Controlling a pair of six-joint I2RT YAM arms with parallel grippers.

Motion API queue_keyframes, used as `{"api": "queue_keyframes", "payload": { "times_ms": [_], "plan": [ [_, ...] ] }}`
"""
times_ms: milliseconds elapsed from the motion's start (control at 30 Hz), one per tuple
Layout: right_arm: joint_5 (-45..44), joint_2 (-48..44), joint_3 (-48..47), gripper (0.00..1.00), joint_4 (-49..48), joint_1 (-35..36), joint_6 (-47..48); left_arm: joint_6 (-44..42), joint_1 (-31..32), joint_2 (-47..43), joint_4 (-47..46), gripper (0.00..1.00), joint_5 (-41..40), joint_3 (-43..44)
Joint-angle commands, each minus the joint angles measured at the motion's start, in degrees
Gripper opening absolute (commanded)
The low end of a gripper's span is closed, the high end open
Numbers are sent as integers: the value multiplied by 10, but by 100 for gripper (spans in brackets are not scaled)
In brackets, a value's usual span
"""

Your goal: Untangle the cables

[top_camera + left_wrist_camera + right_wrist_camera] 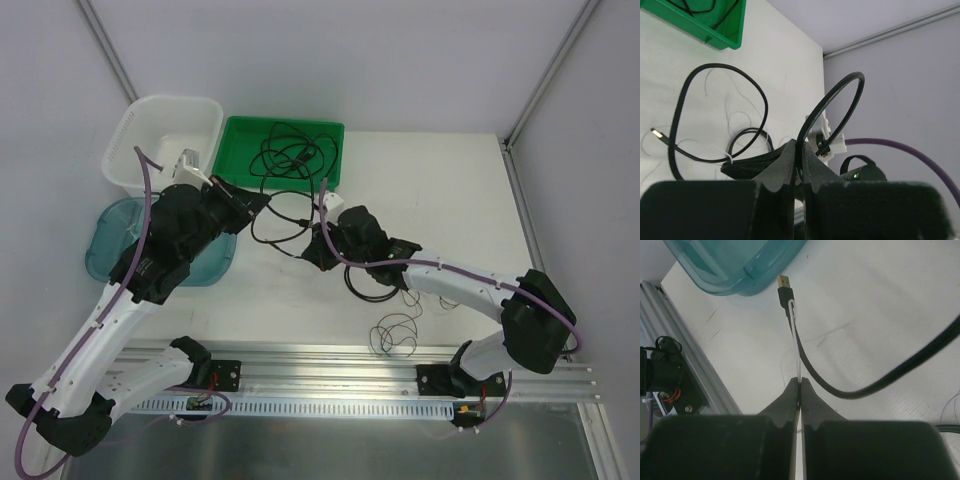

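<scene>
A thick black cable (272,228) loops above the white table between my two grippers. My left gripper (260,203) is shut on it; in the left wrist view the cable (836,92) arches up out of the closed gripper (801,150). Its lower loop (715,115) hangs in the air and ends in a USB plug (657,133). My right gripper (312,250) is shut on the thin white cable (796,342), which runs from the gripper (800,382) up to the gold USB plug (784,284) and hooks around the black cable (880,382). A hair-thin dark wire (395,335) lies coiled near the front.
A green tray (238,135) at the back holds another black cable bundle (290,150). A white basket (140,140) stands at the back left. A teal bowl (115,240) sits under my left arm and shows in the right wrist view (740,265). A metal rail (330,370) runs along the front.
</scene>
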State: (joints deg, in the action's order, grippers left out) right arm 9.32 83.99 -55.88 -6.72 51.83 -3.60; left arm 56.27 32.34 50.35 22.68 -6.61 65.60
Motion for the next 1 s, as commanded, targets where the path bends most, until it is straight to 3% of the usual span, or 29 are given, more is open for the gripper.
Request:
{"api": "queue_keyframes", "payload": {
  "times_ms": [0, 233, 533, 967],
  "plan": [
    [-142, -9, -6, 1, -42, 31, -48, 59, 15, -4, -73, 0, -24, -19],
    [-274, -5, 20, 1, -14, 42, -138, 60, 23, -24, -84, 0, -29, -30],
    [-243, -56, 123, 1, -149, 37, -172, 85, 23, -46, -88, 0, -56, -65],
    [-176, -8, 100, 1, -248, 45, -230, 162, 51, -43, -136, 0, -83, -100]
  ]
}}
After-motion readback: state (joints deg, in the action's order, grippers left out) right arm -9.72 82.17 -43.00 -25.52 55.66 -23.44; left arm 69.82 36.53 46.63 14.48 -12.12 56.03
